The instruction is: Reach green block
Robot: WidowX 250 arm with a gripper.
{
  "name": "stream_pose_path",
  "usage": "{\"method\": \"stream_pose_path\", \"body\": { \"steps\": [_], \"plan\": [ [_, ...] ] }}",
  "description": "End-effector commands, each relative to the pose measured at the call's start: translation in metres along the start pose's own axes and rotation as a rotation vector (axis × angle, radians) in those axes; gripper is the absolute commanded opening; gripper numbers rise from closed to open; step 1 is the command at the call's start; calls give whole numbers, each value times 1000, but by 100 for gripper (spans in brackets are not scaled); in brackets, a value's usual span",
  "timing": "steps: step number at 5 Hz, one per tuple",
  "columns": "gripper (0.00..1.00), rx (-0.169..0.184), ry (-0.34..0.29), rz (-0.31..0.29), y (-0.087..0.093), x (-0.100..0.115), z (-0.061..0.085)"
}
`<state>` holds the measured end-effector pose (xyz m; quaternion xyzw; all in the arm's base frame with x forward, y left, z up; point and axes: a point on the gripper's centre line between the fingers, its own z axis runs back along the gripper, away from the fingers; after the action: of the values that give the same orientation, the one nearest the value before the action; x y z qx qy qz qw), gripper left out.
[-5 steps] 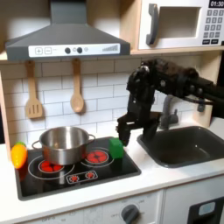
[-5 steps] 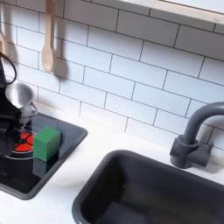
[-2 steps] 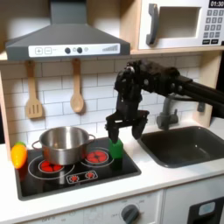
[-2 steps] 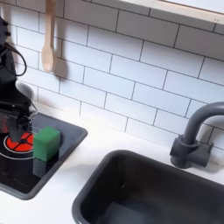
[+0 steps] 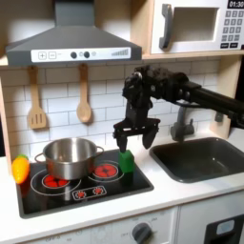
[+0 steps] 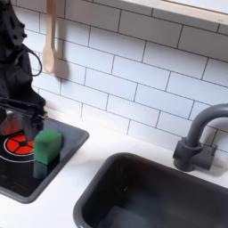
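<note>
On the black stovetop (image 5: 86, 186), at its right edge in the first exterior view, stands the green block (image 5: 126, 161), a small matte cube. Just above it hangs the black gripper (image 5: 136, 140), jaws spread wide. Beside the block sits a shiny steel pot (image 5: 67, 157).

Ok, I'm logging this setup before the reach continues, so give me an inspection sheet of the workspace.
Surface: black stovetop with red burners, set in a white counter.
Job's things: green block stands at the stovetop's corner on the first exterior view's right, untouched.
Clutter: steel pot on a burner; yellow-orange toy beside it.
Grippers: hand open, hovering just above the block.
Cables: black cable looped along the arm.
Surroundings: sink, faucet, two wooden utensils on tiled wall, range hood, microwave.
</note>
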<state>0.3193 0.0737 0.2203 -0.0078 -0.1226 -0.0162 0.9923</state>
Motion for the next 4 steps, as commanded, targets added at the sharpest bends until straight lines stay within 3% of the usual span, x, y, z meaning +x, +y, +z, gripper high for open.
{"method": "stream_pose_path", "body": {
  "steps": [1,4],
  "plan": [
    [100,-7,8,-21,1,8,-8],
    [100,-17,21,-23,-10,28,-23]
  ]
}}
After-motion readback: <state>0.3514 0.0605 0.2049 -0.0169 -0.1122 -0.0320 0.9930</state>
